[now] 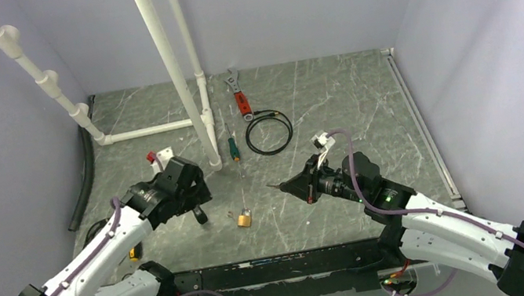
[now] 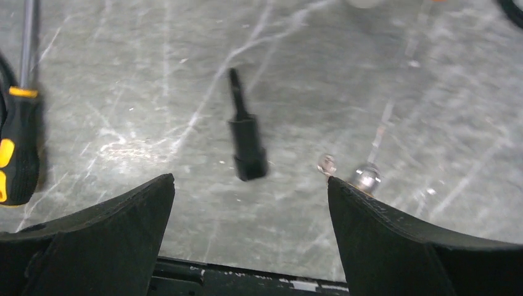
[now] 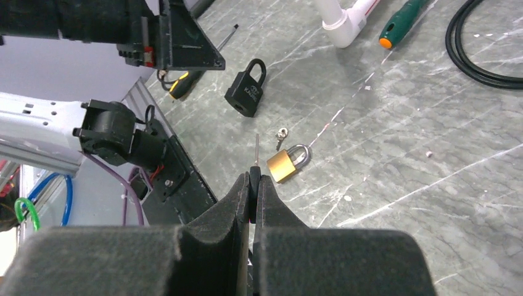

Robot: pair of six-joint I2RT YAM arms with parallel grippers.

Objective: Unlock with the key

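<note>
The key (image 3: 256, 150) shows only as a thin metal blade sticking out from between the fingertips of my right gripper (image 3: 253, 179). My fingers are pressed together on it and its head is hidden between the pads. In the overhead view the blade tip hangs near the small brass padlock with a silver shackle (image 3: 285, 164), to its right and not touching it. The brass padlock lies flat on the grey marbled table (image 1: 347, 103).

Just left of the brass padlock lies a small silvery metal piece (image 3: 282, 134), too small to make out. To the padlock's left is a black padlock with a black shackle (image 3: 245, 92). My left gripper (image 2: 250, 180) hangs over the black padlock with its fingers spread wide, holding nothing. Further left of the brass padlock lies a screwdriver with a black and yellow handle (image 2: 15, 148).

Beyond the brass padlock, toward the back wall, lie a green-handled screwdriver (image 1: 232, 146), a coiled black cable (image 1: 269, 132) and a red-handled wrench (image 1: 240, 97). A white plastic pipe frame (image 1: 174, 66) rises just left of the green-handled screwdriver.
</note>
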